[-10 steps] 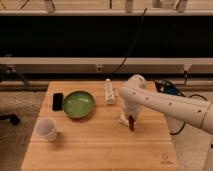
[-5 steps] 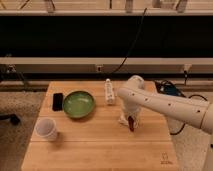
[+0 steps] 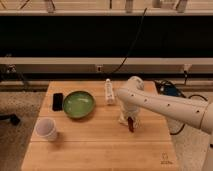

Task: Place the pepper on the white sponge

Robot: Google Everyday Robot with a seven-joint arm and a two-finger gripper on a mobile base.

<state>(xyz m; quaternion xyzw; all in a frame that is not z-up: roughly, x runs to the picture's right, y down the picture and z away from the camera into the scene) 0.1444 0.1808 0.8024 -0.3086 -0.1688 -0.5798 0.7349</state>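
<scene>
1. Wooden table (image 3: 95, 145) as the landmark, seen from its front edge.
2. Green bowl (image 3: 79, 104) left of table centre, nothing visible inside.
3. Black phone (image 3: 58, 101) just left of bowl, lying flat near the table's left edge.
4. White cup (image 3: 46, 128) in front of phone and bowl, near the left front corner, upright.
5. White strip (image 3: 109, 92) right of bowl, near the back edge, lying lengthwise front to back.
6. White arm (image 3: 165, 106) reaching in from the right, across the right half of the table, bent down over a spot right of centre.
7. Gripper (image 3: 129, 121) pointing down at that spot, close over the tabletop; cannot tell how far apart its fingers stand.
8. Pepper (image 3: 131, 124) at the gripper tip, dark red, standing about upright; held or just let go, cannot tell.
9. Sponge (image 3: 123, 119) as a pale patch beside the pepper's left, mostly hidden by the arm and gripper; whether pepper rests on it, cannot tell.
10. Black cable (image 3: 131, 45) behind the table, running up the dark wall.
</scene>
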